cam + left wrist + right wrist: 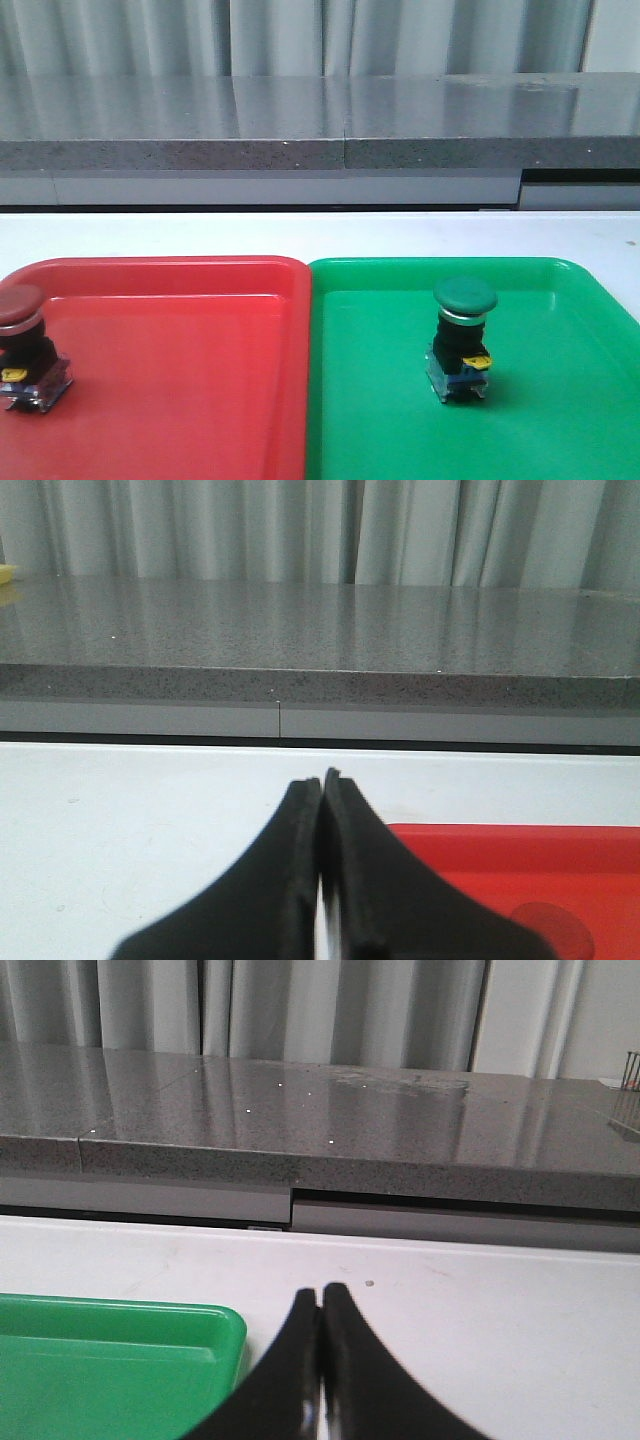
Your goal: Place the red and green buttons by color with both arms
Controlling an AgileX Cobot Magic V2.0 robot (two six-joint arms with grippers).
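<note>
I count 2 buttons and 2 trays from the front camera. The red button [22, 345] stands upright in the red tray [190, 370], at that tray's left side and partly cut off by the frame edge. The green button [462, 340] stands upright in the green tray [570, 400], roughly mid-tray. The 2 trays sit side by side, edges touching, on a white worktop [320, 235]. Behind the worktop runs a grey speckled counter [300, 115], with pale pleated curtains [300, 35] beyond it.

Neither arm appears in the front view. The left wrist camera shows the left gripper [322, 780] with its 2 fingers pressed together on nothing, above the worktop beside the red tray's corner. The right wrist camera shows the right gripper [320, 1292] likewise pinched together and empty, next to the green tray's corner.
</note>
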